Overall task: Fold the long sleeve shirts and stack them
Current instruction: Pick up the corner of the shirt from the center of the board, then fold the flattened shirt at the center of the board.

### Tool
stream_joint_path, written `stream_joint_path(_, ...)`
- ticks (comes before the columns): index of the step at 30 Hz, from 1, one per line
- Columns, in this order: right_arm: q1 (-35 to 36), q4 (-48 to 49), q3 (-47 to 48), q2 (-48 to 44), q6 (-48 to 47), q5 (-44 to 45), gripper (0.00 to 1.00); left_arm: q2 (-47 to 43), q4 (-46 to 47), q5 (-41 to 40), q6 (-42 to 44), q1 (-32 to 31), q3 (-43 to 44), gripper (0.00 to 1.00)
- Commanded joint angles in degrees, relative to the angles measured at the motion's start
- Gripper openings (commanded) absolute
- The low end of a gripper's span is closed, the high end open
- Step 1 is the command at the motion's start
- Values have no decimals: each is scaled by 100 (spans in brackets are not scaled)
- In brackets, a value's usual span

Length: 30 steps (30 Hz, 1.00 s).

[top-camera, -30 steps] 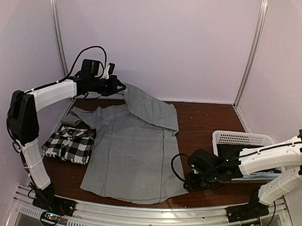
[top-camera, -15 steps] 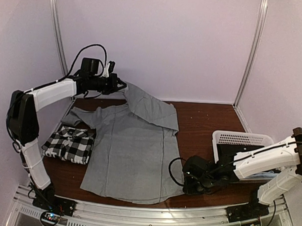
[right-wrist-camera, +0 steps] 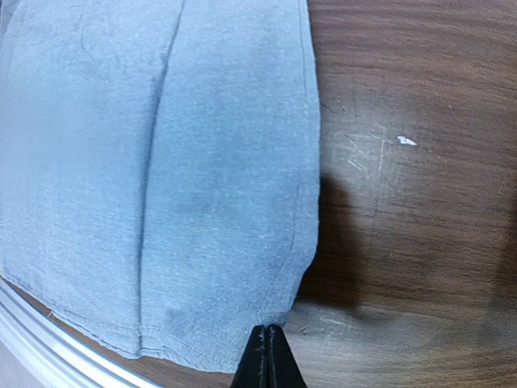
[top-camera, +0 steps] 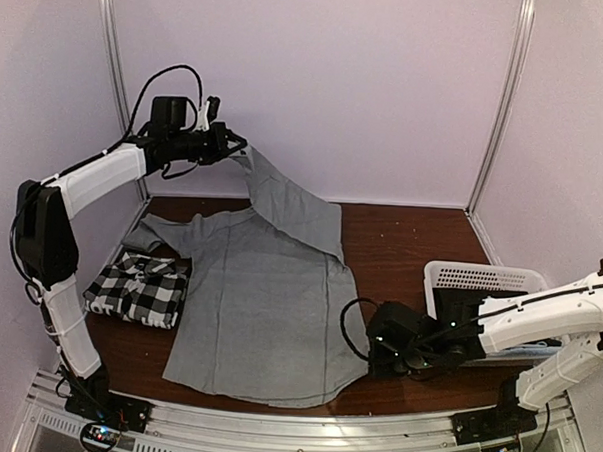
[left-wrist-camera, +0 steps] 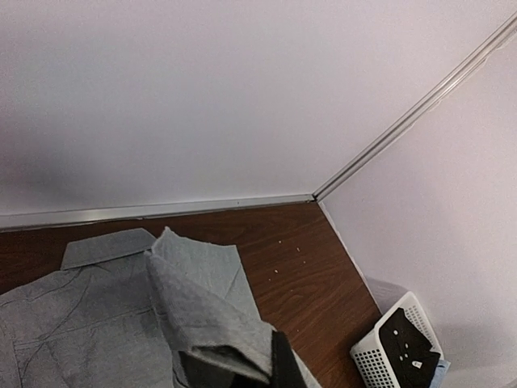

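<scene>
The grey shirt [top-camera: 263, 304] lies spread on the brown table, its far right part lifted into the air. My left gripper [top-camera: 235, 148] is shut on that raised grey cloth high at the back left; the cloth drapes over its fingers in the left wrist view [left-wrist-camera: 202, 323]. My right gripper [top-camera: 371, 354] is shut on the shirt's near right edge, just above the table; the right wrist view shows its closed tips [right-wrist-camera: 266, 356] pinching the hem of the grey shirt [right-wrist-camera: 161, 162]. The black-and-white checked shirt [top-camera: 139, 289] lies folded at the left.
A white perforated basket [top-camera: 479, 284] stands at the right of the table, holding dark items; it also shows in the left wrist view [left-wrist-camera: 396, 347]. Lilac walls with metal posts close in the back and sides. A metal rail [top-camera: 272, 440] runs along the near edge.
My left gripper has risen and drawn the grey cloth higher at the back. My right gripper has lifted the near right edge slightly, curling the hem corner inward.
</scene>
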Motion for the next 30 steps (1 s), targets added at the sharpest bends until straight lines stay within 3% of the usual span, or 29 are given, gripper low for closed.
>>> stream_joint_path(1, 125, 117, 330, -106, -354, 220, 0, -26, 182, 50, 82, 249, 165, 0)
stream_joint_path(17, 220, 1709, 914, 1110, -1757, -1318, 0, -320, 20, -167, 304, 1052, -152, 0)
stream_joint_path(30, 194, 1644, 1398, 1772, -2250, -1742, 0, -586, 174, -422, 520, 1195, -350, 0)
